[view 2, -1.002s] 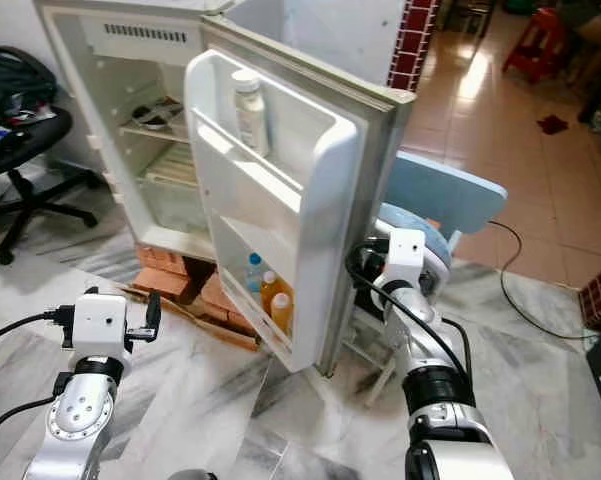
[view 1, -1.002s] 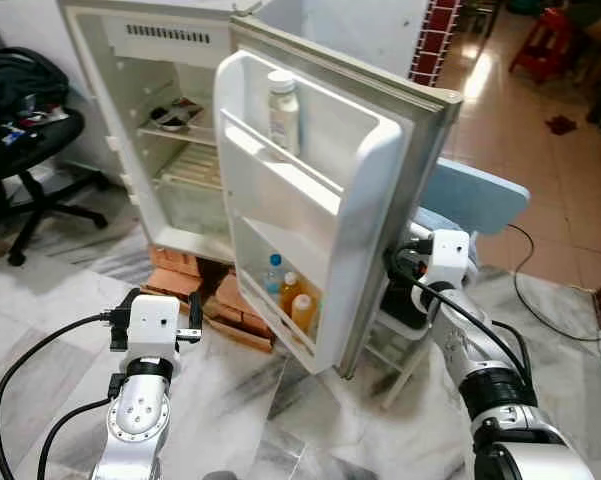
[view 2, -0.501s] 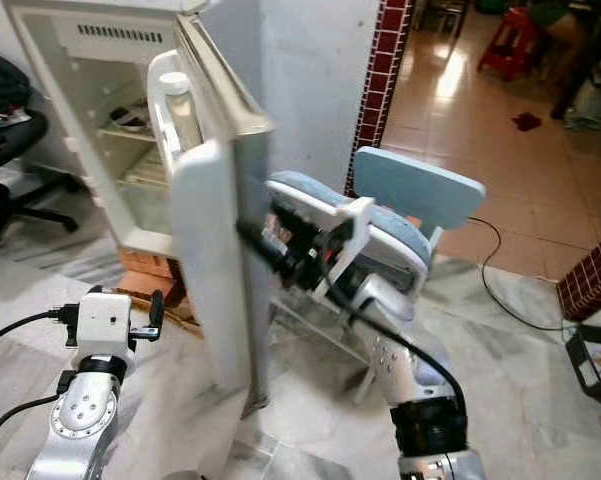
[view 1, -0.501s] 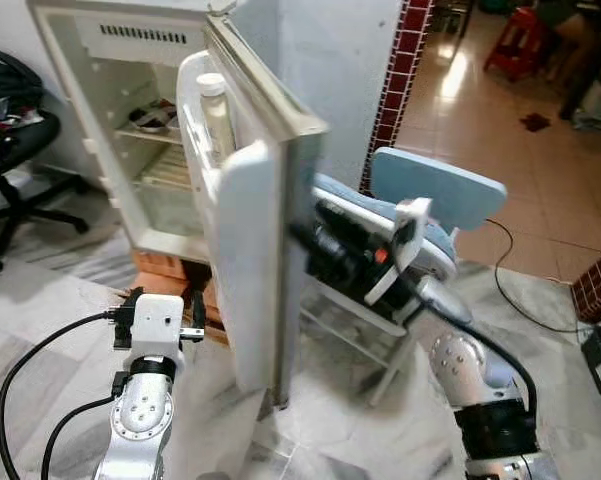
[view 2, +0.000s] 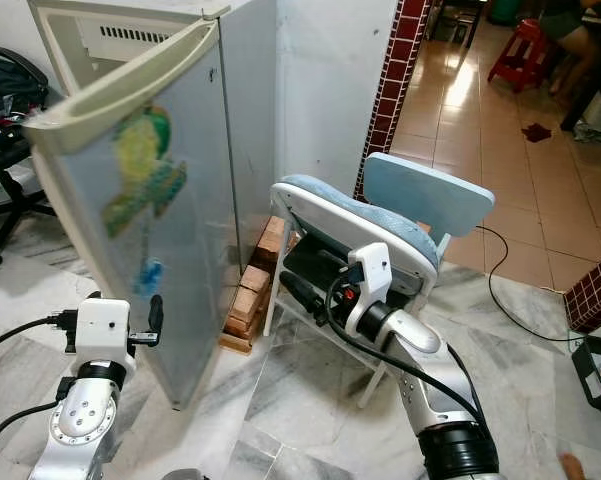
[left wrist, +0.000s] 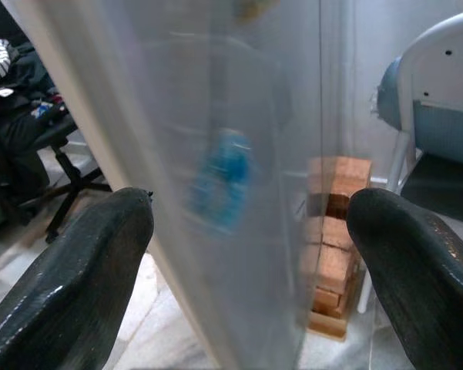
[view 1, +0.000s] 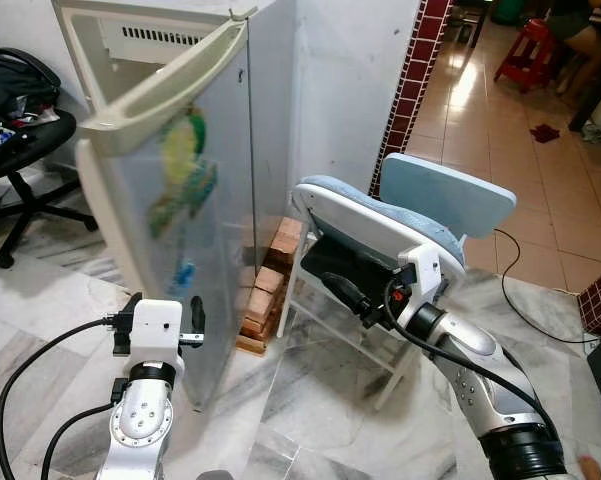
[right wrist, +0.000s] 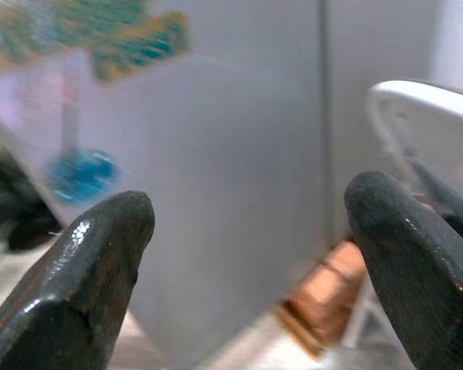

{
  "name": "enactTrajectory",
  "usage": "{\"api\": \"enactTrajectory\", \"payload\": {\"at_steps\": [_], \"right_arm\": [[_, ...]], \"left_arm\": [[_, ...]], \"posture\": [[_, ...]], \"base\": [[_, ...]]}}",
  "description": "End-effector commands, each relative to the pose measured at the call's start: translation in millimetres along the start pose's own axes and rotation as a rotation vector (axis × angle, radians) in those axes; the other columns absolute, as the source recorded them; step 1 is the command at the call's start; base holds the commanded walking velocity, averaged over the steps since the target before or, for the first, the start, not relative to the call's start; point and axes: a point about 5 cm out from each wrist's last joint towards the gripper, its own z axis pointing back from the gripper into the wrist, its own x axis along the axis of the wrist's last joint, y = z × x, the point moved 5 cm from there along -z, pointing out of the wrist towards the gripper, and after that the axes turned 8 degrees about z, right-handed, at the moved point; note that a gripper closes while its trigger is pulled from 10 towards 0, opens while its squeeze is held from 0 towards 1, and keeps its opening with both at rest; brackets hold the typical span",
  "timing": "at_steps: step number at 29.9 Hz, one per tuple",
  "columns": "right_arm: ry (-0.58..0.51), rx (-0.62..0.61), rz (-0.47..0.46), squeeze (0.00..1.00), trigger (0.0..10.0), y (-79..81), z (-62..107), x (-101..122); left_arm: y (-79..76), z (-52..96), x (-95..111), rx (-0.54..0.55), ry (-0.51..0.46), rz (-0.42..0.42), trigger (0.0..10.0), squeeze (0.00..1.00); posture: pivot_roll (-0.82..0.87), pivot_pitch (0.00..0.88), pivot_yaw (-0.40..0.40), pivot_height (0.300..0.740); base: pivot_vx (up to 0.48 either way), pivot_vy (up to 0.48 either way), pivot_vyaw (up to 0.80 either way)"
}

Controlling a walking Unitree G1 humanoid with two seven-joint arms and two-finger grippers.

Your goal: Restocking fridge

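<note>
Pale grey fridge door, cream top edge, carried blurred green, yellow and blue stickers. White fridge cabinet behind. Stood on orange-brown bricks. White-framed chair with light blue padded seat and back, black underside. Floor of white marble tiles with grey veining; beyond, glossy tan tiles. Dark red brick-pattern pillar. Black office chair. Red plastic stool. Silver arms, white wrist housings, glossy black fingers, black cables.
</note>
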Motion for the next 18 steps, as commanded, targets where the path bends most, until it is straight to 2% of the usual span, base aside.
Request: {"api": "enactTrajectory", "payload": {"at_steps": [1,2,3,7,9,10,13,16,18], "right_arm": [[-0.019,-0.094,0.054,0.00,10.0,-10.5,2.0,3],[-0.019,-0.094,0.054,0.00,10.0,-10.5,2.0,3],[-0.053,-0.181,0.075,0.00,10.0,-17.5,4.2,9],[-0.133,-0.291,-0.020,0.00,10.0,-26.0,9.1,21],[-0.142,-0.326,-0.020,0.00,10.0,-28.5,11.0,23],[-0.151,-0.387,-0.001,0.00,10.0,-33.5,14.4,25],[-0.122,-0.531,0.054,0.00,10.0,-48.8,26.9,19],[-0.055,-0.620,-0.002,0.00,10.0,-59.7,38.6,-1],[-0.049,-0.626,-0.013,0.00,10.0,-59.7,39.4,-4]], "left_arm": [[4.8,4.2,3,0.025,-0.011,-0.018,10.0,0.00],[4.8,4.2,3,0.025,-0.011,-0.018,10.0,0.00],[10.0,5.9,2,0.037,-0.005,-0.023,10.0,0.00],[15.4,6.6,1,0.060,-0.001,-0.029,10.0,0.00],[15.1,7.3,2,0.062,-0.005,-0.028,10.0,0.00],[13.9,8.1,3,0.062,-0.010,-0.025,10.0,0.00],[10.6,6.0,5,0.055,-0.022,-0.016,10.0,0.00],[7.2,-2.8,11,0.030,-0.049,-0.019,10.0,0.00],[7.0,-6.6,14,0.026,-0.061,-0.020,10.0,0.00]], "posture": [[0.13,0.000,-0.057,0.740],[0.13,0.000,-0.057,0.740],[0.14,0.000,-0.066,0.740],[0.15,0.000,-0.076,0.740],[0.14,0.000,-0.082,0.740],[0.14,0.000,-0.085,0.740],[0.13,0.000,-0.096,0.740],[0.13,0.000,-0.106,0.740],[0.13,0.000,-0.106,0.740]], "base": [[0.000,0.352,0.00],[0.000,0.352,0.00],[0.000,0.480,0.00],[0.000,0.480,0.00],[0.000,0.480,0.00],[0.000,0.480,0.00],[0.000,0.480,0.00],[0.000,0.480,0.00],[0.000,0.480,0.00]]}}
